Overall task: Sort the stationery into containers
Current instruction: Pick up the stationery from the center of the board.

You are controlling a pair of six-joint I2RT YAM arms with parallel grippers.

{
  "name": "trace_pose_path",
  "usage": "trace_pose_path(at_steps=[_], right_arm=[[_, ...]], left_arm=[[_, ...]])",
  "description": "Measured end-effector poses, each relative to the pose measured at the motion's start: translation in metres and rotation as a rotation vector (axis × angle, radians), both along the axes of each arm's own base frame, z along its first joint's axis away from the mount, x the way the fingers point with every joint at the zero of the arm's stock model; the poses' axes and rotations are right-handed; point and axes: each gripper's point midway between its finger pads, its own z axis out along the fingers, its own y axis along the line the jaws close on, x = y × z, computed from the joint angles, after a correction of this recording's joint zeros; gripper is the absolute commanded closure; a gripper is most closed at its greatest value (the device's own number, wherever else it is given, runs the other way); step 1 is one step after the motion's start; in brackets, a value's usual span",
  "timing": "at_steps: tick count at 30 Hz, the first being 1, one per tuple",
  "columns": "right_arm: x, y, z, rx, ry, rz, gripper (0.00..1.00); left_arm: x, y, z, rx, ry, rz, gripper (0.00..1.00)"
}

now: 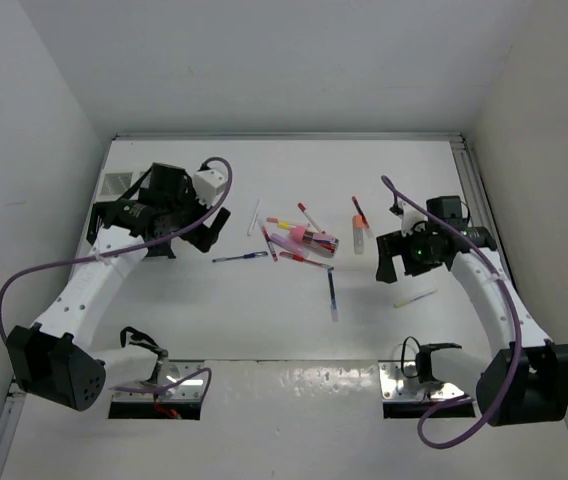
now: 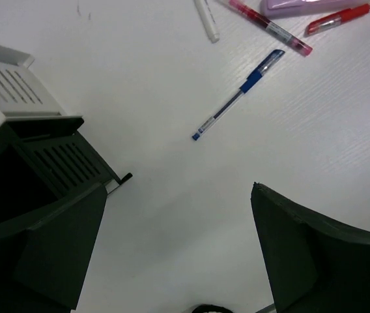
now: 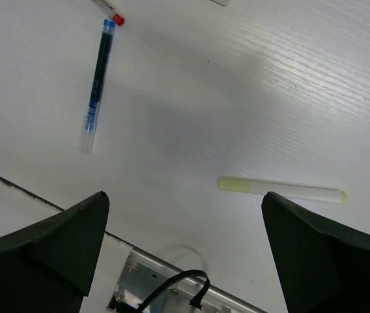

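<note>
Loose pens lie mid-table: a blue pen (image 1: 241, 257) (image 2: 237, 98), a second blue pen (image 1: 332, 295) (image 3: 97, 81), a yellow pen (image 1: 416, 298) (image 3: 283, 189), a white pen (image 1: 255, 215) and a pink and red cluster (image 1: 299, 240). The black organizer (image 2: 28, 176) and the white perforated bin (image 2: 9, 85) (image 1: 117, 183) stand at the far left, mostly hidden under my left arm in the top view. My left gripper (image 1: 186, 240) (image 2: 178, 202) is open and empty beside the organizer. My right gripper (image 1: 396, 258) (image 3: 185, 202) is open and empty above the table, near the yellow pen.
A red pen (image 1: 361, 212) and a small white piece (image 1: 359, 240) lie left of the right wrist. Metal mounting plates (image 1: 419, 385) sit at the near edge. Walls close in the table on the left, right and back.
</note>
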Motion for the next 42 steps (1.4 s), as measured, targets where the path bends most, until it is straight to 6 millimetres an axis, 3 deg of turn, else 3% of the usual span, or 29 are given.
trace_pose_path(at_steps=[4, 6, 12, 16, 20, 25, 30, 36, 42], right_arm=[[0.001, 0.005, 0.002, -0.021, -0.006, 0.064, 0.05], [0.010, 0.013, 0.009, -0.039, -0.014, 0.122, 0.09], [0.080, 0.063, 0.039, -0.116, -0.118, 0.349, 0.12], [0.118, 0.102, 0.027, -0.171, -0.090, 0.498, 0.08], [0.148, 0.130, -0.003, -0.200, -0.037, 0.578, 0.07], [0.146, 0.136, -0.045, -0.247, 0.057, 0.655, 0.07], [0.145, 0.135, -0.060, -0.285, 0.076, 0.710, 0.11], [0.145, 0.137, -0.074, -0.312, 0.076, 0.763, 0.20], [0.141, 0.134, -0.105, -0.351, 0.123, 0.814, 0.36]], left_arm=[[-0.007, -0.013, 0.002, -0.013, 0.019, -0.125, 0.01], [-0.008, -0.021, 0.009, -0.029, 0.031, -0.191, 0.01], [0.017, -0.041, 0.060, -0.153, -0.011, -0.310, 0.00], [0.032, -0.037, 0.089, -0.274, -0.046, -0.319, 0.00], [0.039, -0.031, 0.081, -0.387, 0.017, -0.310, 0.00], [0.043, -0.028, 0.057, -0.487, 0.121, -0.293, 0.00], [0.043, -0.026, 0.055, -0.530, 0.139, -0.287, 0.00], [0.043, -0.027, 0.050, -0.544, 0.147, -0.289, 0.01], [0.042, -0.027, 0.045, -0.551, 0.162, -0.277, 0.01]])
